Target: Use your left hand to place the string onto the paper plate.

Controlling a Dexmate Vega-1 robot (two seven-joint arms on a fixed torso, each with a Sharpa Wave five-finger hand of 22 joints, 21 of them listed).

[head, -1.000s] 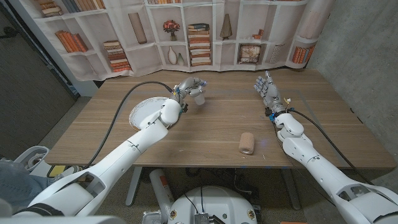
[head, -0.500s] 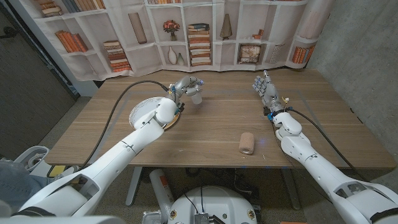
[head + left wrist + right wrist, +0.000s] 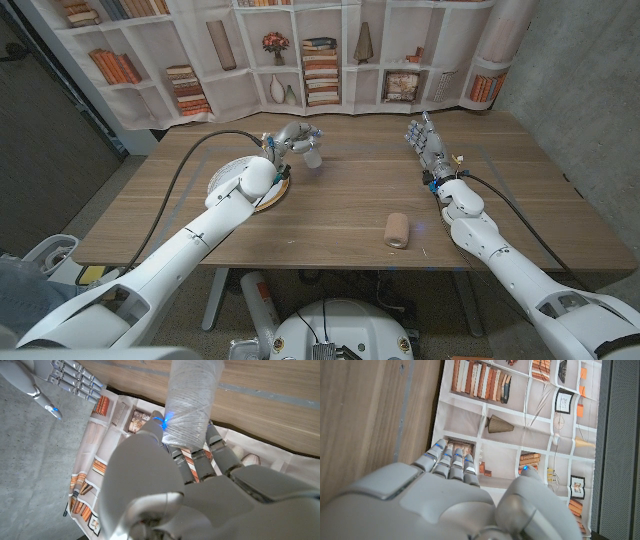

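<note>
Your left hand (image 3: 292, 137) grips the string (image 3: 311, 157), a white spool, just beside the paper plate (image 3: 228, 176). Your right hand (image 3: 425, 142) holds nothing, fingers straight and apart, far from the plate.

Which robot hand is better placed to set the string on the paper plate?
Left. The left robot hand already holds the string beside the paper plate; the right robot hand is empty, across the table.

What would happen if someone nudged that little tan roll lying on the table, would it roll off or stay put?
The tan roll lies on its side on the wooden table, so a sideways nudge would probably set it rolling. It looks like wrapped fabric or bandage, likely light and slightly soft. Its matte surface suggests it is not slippery, so it may stop soon.
</note>
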